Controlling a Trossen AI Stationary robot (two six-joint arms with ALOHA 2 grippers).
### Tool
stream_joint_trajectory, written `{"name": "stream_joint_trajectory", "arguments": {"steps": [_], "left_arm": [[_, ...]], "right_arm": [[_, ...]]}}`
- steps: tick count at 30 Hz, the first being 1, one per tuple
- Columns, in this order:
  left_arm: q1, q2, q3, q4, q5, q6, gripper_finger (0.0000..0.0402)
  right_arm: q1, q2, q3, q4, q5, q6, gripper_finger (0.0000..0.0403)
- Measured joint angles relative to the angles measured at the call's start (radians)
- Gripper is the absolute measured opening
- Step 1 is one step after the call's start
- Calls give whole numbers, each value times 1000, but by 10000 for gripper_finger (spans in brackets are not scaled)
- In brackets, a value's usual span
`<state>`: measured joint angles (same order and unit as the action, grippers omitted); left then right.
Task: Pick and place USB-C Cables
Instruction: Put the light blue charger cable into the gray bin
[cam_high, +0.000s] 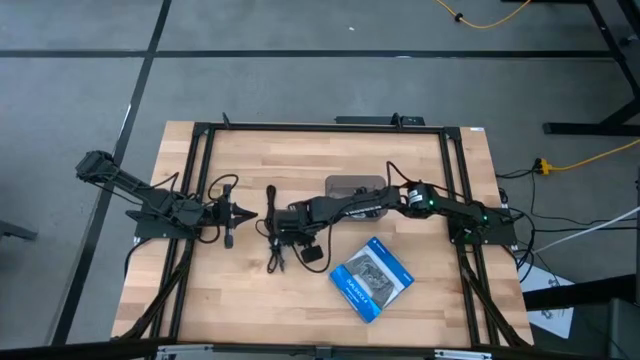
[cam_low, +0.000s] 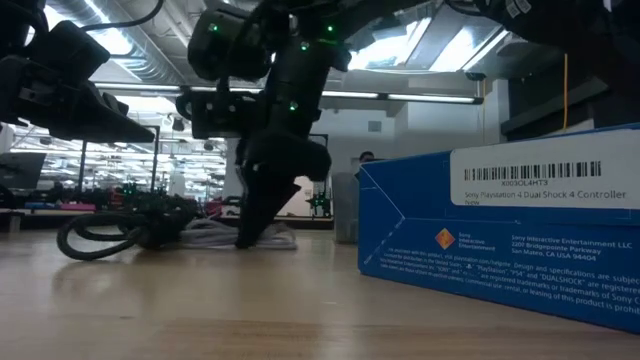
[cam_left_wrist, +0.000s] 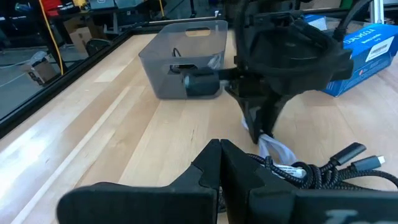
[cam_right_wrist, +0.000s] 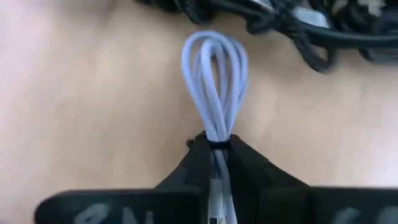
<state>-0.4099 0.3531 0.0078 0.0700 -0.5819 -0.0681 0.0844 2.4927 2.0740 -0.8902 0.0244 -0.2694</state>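
A pale white bundled USB-C cable (cam_right_wrist: 214, 74) lies on the wooden table, and my right gripper (cam_right_wrist: 217, 149) is shut on it. Black braided USB-C cables (cam_left_wrist: 314, 174) with silver-grey plugs lie in a heap right beside it, also seen as black braided cables (cam_high: 273, 258) from above and as a black coil (cam_low: 105, 238) in the low view. The right gripper (cam_low: 255, 225) points down at the table. My left gripper (cam_left_wrist: 221, 158) is shut on nothing and hovers just left of the heap, at left gripper (cam_high: 243, 212). My right gripper pinches the pale cable bundle between its two fingers at the thin dark tie band (cam_right_wrist: 217, 144). It comes from above, pointing down. The bundle's looped end (cam_right_wrist: 214, 46) sticks out ahead of the fingertips and lies on the table.
A grey translucent bin (cam_left_wrist: 183, 59) stands on the far middle of the table, also seen as the grey bin (cam_high: 355, 187), with something dark inside. A blue printed packet (cam_high: 372, 278) lies near the front right and fills the low view's right as the blue packet (cam_low: 500, 240). A black frame (cam_high: 320, 126) edges the table.
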Motion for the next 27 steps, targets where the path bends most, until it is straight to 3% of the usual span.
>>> {"name": "stream_joint_trajectory", "arguments": {"steps": [9, 22, 27], "left_arm": [[0, 0, 0, 0, 1, 1, 0], [0, 1, 0, 0, 5, 26, 0], [0, 1, 0, 0, 5, 26, 0]], "right_arm": [[5, -19, 279, -375, 390, 102, 33], [-56, -335, 29, -507, 408, 351, 33], [-66, -447, -165, -484, 414, 434, 33]]}}
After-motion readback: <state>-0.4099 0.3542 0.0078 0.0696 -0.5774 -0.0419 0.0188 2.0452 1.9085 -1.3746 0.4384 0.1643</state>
